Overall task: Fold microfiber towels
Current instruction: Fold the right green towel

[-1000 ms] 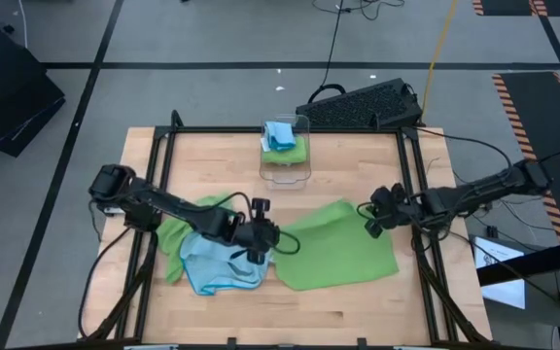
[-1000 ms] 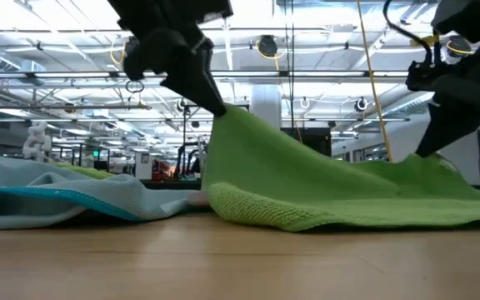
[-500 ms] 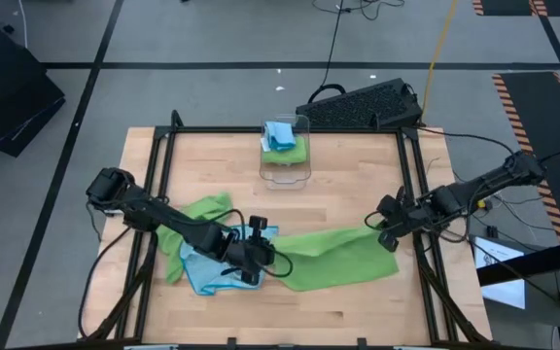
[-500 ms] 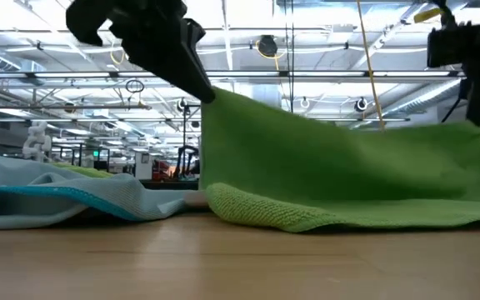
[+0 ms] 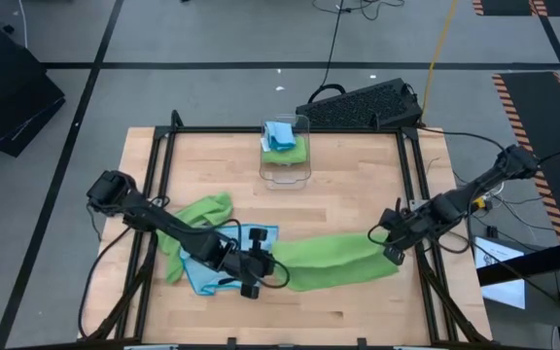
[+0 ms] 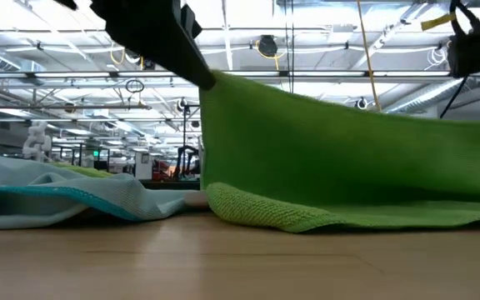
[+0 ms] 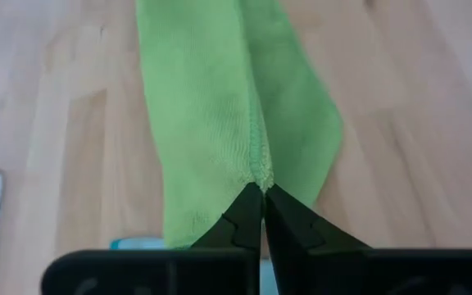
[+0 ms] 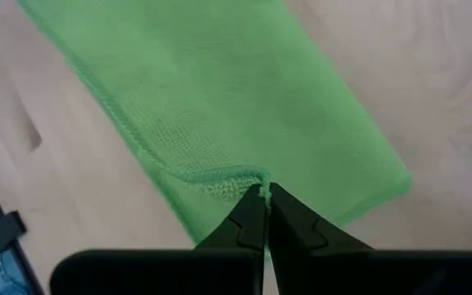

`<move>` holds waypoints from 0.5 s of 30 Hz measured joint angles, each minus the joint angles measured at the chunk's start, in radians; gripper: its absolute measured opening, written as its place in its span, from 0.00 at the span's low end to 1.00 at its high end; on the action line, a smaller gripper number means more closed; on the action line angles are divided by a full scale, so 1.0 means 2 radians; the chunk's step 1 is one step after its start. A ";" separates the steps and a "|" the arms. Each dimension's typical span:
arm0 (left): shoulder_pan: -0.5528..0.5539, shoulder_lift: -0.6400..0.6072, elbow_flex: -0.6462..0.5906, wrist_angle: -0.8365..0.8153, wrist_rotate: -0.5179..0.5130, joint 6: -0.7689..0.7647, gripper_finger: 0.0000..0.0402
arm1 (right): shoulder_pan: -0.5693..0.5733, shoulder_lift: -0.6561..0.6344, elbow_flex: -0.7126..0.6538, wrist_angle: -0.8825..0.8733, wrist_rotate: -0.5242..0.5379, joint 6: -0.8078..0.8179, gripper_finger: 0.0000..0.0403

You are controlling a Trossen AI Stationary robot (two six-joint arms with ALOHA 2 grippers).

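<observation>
Now | green towel (image 5: 329, 261) stretched lengthwise between arms, front of clear bin (image 5: 286, 156) | left gripper (image 5: 258, 267) pinched on one corner | right gripper (image 5: 391, 243) pinched on other.

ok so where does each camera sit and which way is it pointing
High view: above the table, looking straight down; both arms, left gripper and right gripper holding the lime green microfiber towel.
Low view: at tabletop height, looking level across the wooden table into the room; dark arm parts enter from above.
Left wrist view: on the left arm, looking past its shut fingers down at the towel.
Right wrist view: same for the right arm, fingers shut.
Shared: every view shows the green towel.
</observation>
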 joint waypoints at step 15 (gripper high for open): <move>0.002 0.045 0.000 0.032 0.019 -0.029 0.01 | 0.004 0.000 -0.053 0.038 -0.039 0.006 0.00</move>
